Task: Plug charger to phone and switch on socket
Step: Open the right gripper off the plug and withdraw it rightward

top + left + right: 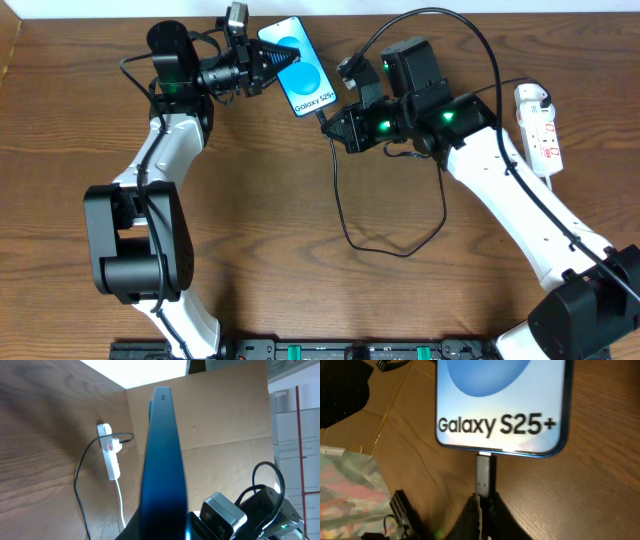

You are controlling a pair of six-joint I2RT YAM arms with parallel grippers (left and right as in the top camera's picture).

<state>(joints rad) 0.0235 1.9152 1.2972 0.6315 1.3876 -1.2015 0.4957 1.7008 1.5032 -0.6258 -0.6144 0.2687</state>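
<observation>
in the right wrist view my right gripper (482, 510) fills the bottom centre of the frame. its dark fingertips are pinched together on the rear of the charger connector (485, 472). the connector stands straight up from them and its tip is seated in the port on the bottom edge of the phone (502, 400). the phone is held up above the wooden table (600, 495) by my left gripper, lit pale blue, with "galaxy s25+" readable just above the port.

in the overhead view the thin black charger cable (345, 215) drops from that connector toward the lower middle of the frame, loops, and climbs back up under the right arm. the phone sits tilted in the upper centre, and the left gripper (272, 62) reaches in from the left, jaws closed on its upper-left side. the left wrist view shows the phone edge-on, rising through the middle of the frame.

furthest off, the white power strip (540, 125) lies at the right edge of the overhead view, well apart from the phone. in the left wrist view a white plug sits on it with a black cable leading away, and the strip's white cord trails toward the bottom of the frame.
</observation>
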